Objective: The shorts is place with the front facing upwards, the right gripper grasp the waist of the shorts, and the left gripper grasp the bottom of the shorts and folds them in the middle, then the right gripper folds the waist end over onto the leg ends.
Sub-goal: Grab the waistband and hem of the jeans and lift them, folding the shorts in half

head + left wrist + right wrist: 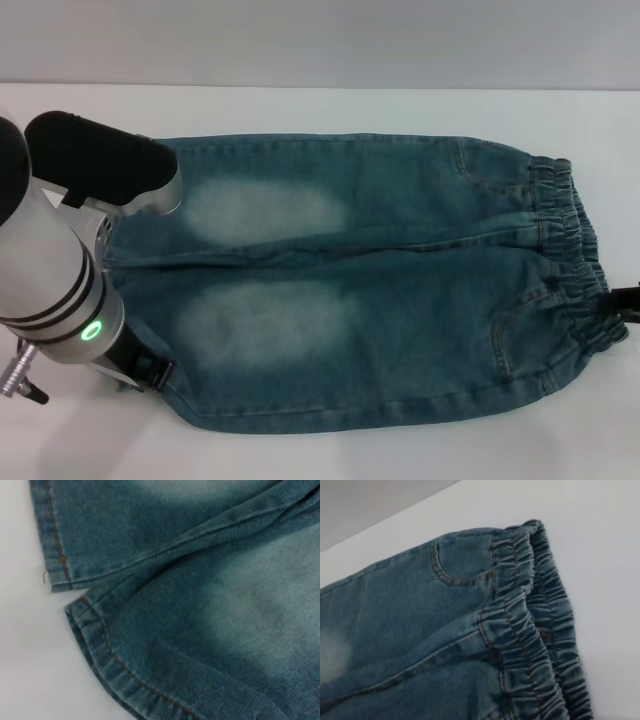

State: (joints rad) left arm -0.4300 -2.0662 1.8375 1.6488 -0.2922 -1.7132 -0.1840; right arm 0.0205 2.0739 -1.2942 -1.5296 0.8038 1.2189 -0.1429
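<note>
the shorts (350, 300) lie flat on the white table (330, 455), front up, waist (565, 265) to the right and leg hems (130, 245) to the left. the left arm (55, 270) hangs over the hems, its gripper showing at the near hem. a dark piece of the right gripper (625, 300) shows beside the waist

No readable text, label, brand, number or sign found on anything in any view.
</note>
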